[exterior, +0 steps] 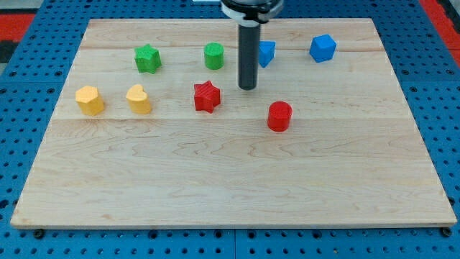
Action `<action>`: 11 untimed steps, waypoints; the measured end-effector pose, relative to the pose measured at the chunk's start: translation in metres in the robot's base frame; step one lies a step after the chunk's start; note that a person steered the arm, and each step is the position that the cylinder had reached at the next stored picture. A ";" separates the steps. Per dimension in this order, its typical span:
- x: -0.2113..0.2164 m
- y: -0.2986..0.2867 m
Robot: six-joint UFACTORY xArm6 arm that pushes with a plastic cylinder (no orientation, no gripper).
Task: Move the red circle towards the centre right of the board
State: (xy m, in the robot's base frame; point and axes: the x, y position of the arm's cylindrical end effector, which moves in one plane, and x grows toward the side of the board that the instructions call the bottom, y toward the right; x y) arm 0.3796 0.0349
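My tool is a plain dark rod with no jaws, so it neither spreads, presses together nor pinches anything; it can only push. My tip (pixel 248 88) rests on the surface (pixel 215 187) a little above the board's middle, touching no block. The red circle (pixel 279 116), the block to be moved, sits near the tip at about its four o'clock, close to the middle of the board and slightly right of it.

That placement looks like an approach, not yet a push: to drive the circle toward three o'clock, the tip should first come round to the circle's nine o'clock side. Pushing from where it stands would, I judge, send the block down toward five o'clock instead.

At the tip's eight o'clock, near it, lies the red star (pixel 206 96). A blue block (pixel 267 53) sits just behind the rod at one o'clock, partly hidden, its shape unclear; a blue cube (pixel 323 47) lies further out at two o'clock. The green cylinder (pixel 213 55) is at eleven o'clock, the green star (pixel 147 58) beyond it. Two yellow blocks, a heart (pixel 139 99) and a hexagon-like one (pixel 90 100), are well apart at nine o'clock.

Nothing stands between the circle and the right edge, and the red star lies clear of the path round to the circle's nine o'clock side.
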 end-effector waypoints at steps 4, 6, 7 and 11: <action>0.008 0.010; 0.029 0.007; 0.054 0.007; 0.052 0.076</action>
